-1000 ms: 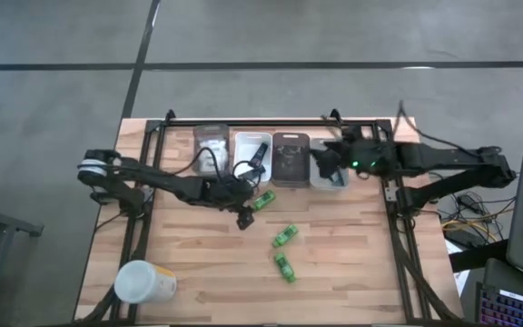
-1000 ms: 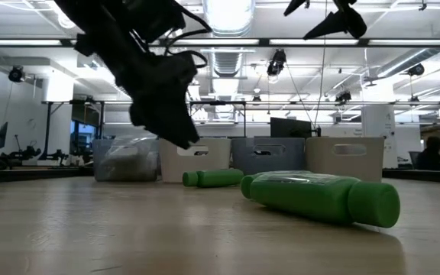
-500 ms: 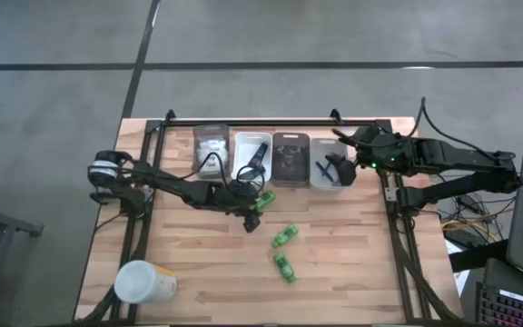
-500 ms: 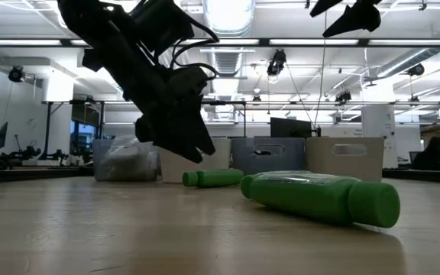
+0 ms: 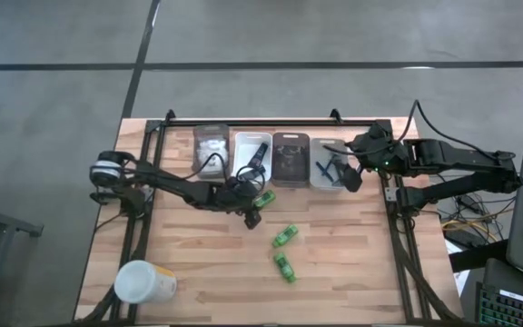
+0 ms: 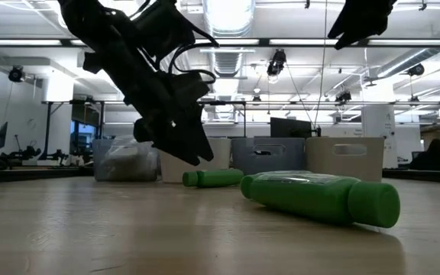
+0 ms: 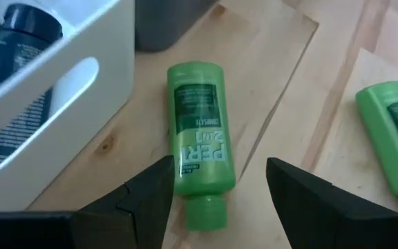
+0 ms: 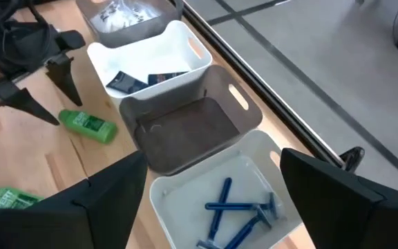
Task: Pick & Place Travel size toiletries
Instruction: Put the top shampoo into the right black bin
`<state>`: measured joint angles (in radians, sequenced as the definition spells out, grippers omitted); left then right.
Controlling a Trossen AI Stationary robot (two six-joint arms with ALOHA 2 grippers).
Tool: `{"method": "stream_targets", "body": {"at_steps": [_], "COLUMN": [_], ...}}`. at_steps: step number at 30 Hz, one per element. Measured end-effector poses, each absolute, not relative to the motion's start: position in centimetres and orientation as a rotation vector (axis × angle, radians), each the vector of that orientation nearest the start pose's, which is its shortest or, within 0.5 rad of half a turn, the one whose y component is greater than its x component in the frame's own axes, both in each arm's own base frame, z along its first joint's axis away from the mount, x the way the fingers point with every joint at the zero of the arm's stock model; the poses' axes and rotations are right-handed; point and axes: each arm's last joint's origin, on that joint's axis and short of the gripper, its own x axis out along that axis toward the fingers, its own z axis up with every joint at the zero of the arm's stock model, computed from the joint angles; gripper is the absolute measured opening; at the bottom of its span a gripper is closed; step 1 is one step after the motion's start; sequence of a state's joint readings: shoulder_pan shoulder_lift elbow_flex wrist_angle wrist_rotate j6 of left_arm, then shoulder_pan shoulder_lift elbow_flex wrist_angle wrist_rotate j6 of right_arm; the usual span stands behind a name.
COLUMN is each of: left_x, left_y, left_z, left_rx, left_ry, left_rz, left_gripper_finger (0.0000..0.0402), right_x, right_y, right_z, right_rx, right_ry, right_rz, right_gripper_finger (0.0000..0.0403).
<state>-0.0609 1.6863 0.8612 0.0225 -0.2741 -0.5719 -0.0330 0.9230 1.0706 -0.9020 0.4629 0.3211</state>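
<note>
Three bright green bottles lie on their sides on the wooden table: one (image 5: 263, 199) just in front of the bins, two more (image 5: 285, 236) (image 5: 285, 267) nearer the near edge. My left gripper (image 5: 251, 213) is open and low beside the first bottle. In its wrist view the gripper (image 7: 220, 166) has a finger on each side of that bottle's (image 7: 199, 138) cap end, without touching it. My right gripper (image 5: 348, 173) is open and hangs above the rightmost bin (image 8: 185, 228), which holds blue razors (image 8: 240, 207).
Four small bins stand in a row at the far side: a clear one with white packets (image 5: 211, 143), a white one with dark bottles or tubes, a grey one (image 5: 291, 158) and the razor bin (image 5: 328, 170). A white-and-yellow cup (image 5: 143, 282) lies near the near-left corner.
My left gripper has moved toward the table's right and come down toward the green bottle by the bins, so that its fingers now flank the bottle's cap end. My right gripper has drifted toward the table's right edge over the rightmost bin.
</note>
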Motion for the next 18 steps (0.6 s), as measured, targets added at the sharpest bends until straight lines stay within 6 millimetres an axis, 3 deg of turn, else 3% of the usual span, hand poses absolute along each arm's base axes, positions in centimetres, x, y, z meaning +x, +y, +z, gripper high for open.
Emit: {"method": "stream_targets", "body": {"at_steps": [18], "left_x": [33.3], "left_y": [-1.0], "left_z": [12.7], "left_rx": [-0.335], "left_ry": [0.768], "left_rz": [0.481], "left_gripper_finger": [0.0234], "right_x": [17.4], "right_y": [-2.0], "right_z": [34.7], "right_rx": [0.202], "right_ry": [0.577], "right_rz": [-0.636], "right_gripper_finger": [0.0269]}}
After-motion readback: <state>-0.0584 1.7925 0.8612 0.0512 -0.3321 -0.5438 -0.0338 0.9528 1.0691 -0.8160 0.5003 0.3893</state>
